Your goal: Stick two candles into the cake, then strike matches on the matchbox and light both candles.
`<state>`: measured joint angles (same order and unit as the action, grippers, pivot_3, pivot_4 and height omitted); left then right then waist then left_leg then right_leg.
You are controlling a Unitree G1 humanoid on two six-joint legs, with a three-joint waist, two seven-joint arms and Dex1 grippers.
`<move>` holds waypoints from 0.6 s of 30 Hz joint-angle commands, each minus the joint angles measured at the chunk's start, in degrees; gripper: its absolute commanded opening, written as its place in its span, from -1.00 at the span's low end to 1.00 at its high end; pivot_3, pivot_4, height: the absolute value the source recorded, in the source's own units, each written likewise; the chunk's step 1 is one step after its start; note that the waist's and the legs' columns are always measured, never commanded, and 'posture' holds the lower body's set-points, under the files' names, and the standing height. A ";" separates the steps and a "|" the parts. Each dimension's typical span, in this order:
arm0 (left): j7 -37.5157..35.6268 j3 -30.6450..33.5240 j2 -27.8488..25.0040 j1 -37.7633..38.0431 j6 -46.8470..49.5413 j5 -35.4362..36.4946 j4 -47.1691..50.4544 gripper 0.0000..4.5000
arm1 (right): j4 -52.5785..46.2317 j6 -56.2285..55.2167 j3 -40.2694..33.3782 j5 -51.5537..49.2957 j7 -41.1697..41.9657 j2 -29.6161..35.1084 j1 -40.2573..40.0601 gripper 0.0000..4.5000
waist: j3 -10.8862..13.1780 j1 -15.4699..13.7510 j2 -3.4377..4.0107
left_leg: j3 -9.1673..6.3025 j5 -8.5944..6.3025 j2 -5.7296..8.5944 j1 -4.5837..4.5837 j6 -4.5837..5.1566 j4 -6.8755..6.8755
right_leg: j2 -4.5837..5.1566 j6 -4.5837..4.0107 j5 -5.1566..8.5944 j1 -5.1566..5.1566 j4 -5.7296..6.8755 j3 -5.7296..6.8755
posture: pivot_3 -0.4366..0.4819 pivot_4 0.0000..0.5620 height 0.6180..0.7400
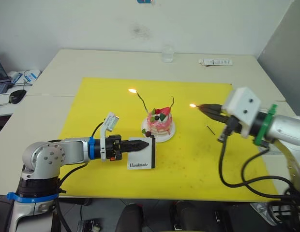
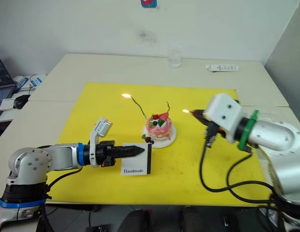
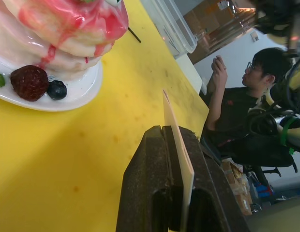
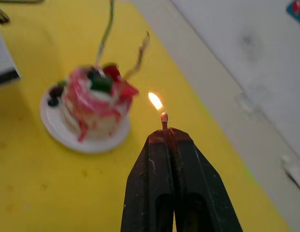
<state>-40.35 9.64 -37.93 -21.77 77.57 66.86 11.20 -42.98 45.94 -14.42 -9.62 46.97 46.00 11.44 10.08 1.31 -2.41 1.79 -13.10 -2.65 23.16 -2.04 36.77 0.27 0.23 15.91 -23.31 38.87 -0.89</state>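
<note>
Right pincer [image 4: 165, 137] is clamping a lit match [image 4: 164, 121], flame just right of the cake [image 1: 159, 121] and near the shorter candle [image 1: 172, 102]. Left pincer [image 1: 140, 144] is gripping the matchbox [image 1: 143, 155], holding it upright above the yellow mat [image 1: 92, 106] just in front of the cake.

Step in hand, as I judge it: lighting the second candle. The taller candle [image 1: 141, 101] is already burning at its tip. To do it well: keep the flame clear of the cake and candles, opening the jaws only once the match is well away. Move promptly, since the stub showing beyond the jaws is short.

Count: two candles, both standing in the cake, one lit; one match held burning; one dark stick [image 1: 210, 129] lying on the mat right of the cake, likely a match; one matchbox; one cake.
</note>
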 commanded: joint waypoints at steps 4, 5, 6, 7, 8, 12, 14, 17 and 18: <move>1.07 0.36 1.45 1.00 0.85 2.99 3.37 -1.00 | 11.04 -3.69 -10.64 3.09 -8.01 -1.90 -6.20 -0.99 | 0.00 0.57 0.00 | 0.08 0.00 -0.03 -0.07 0.00 0.02 | -0.02 0.01 -0.01 -0.01 0.06 -0.11 | -0.05 -0.47 1.00; 1.71 0.46 1.95 1.37 1.03 3.53 3.91 -1.00 | 13.89 -4.93 -10.97 4.18 -9.62 -1.86 -6.44 -0.99 | 0.00 0.57 0.01 | 0.05 0.00 -0.04 -0.12 0.00 0.02 | -0.04 0.01 -0.01 0.04 0.06 -0.09 | -0.05 -0.47 1.00; 2.19 0.57 2.34 1.75 1.11 3.95 4.28 -1.00 | 16.47 -6.26 -10.75 5.24 -11.31 -1.82 -6.20 -0.99 | 0.01 0.55 0.02 | 0.05 0.00 -0.04 -0.13 0.00 0.02 | -0.04 0.01 -0.01 0.05 0.07 -0.09 | -0.05 -0.47 1.00; 2.72 0.64 2.68 2.12 1.12 4.35 4.60 -1.00 | 18.66 -6.74 -10.59 5.64 -12.92 -2.12 -5.37 -0.99 | 0.01 0.52 0.02 | 0.06 0.00 -0.03 -0.13 0.00 0.02 | -0.04 0.00 -0.01 0.05 0.08 -0.10 | -0.05 -0.47 1.00; 3.38 0.66 3.04 2.46 1.13 4.83 4.97 -1.00 | 20.80 -6.54 -10.51 5.70 -14.26 -2.45 -4.39 -0.99 | 0.01 0.52 0.03 | 0.05 0.00 -0.02 -0.13 0.00 0.03 | -0.04 0.00 -0.01 0.05 0.09 -0.09 | -0.05 -0.47 1.00; 5.78 0.93 4.20 3.81 1.00 6.81 6.24 -1.00 | 30.69 -8.47 -9.04 7.26 -18.11 -2.05 -1.91 -0.99 | 0.02 0.42 0.03 | 0.07 0.00 -0.02 -0.11 0.00 0.03 | -0.09 0.00 -0.01 0.04 0.08 -0.14 | -0.05 -0.47 1.00; 6.94 1.11 4.55 4.46 0.76 7.67 6.70 -1.00 | 34.86 -8.99 -8.63 7.87 -19.59 -1.79 -0.47 -0.99 | 0.02 0.38 0.04 | 0.07 0.00 0.00 -0.10 0.00 0.03 | -0.09 0.01 0.00 0.04 0.07 -0.13 | -0.05 -0.47 1.00; 8.43 1.20 4.68 5.17 0.32 8.91 7.20 -1.00 | 38.71 -8.78 -8.64 7.34 -20.92 -1.74 1.49 -0.99 | 0.03 0.38 0.05 | 0.07 0.00 0.01 -0.08 0.00 0.02 | -0.10 0.02 0.01 0.04 0.06 -0.14 | -0.05 -0.47 1.00; 8.85 1.19 4.68 5.40 0.16 9.29 7.37 -1.00 | 40.00 -8.75 -8.78 7.23 -21.56 -1.71 2.05 -0.91 | 0.04 0.39 0.06 | 0.07 0.00 0.00 -0.08 0.00 0.02 | -0.10 0.02 0.01 0.04 0.06 -0.14 | -0.05 -0.47 1.00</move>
<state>-32.00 9.46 -33.45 -16.43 78.35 74.09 16.29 -3.51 38.08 -21.75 -2.79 26.89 43.18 12.08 10.12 1.70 -2.35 1.86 -13.09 -2.65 23.08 -2.03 36.79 0.17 0.25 15.92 -23.27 38.93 -1.03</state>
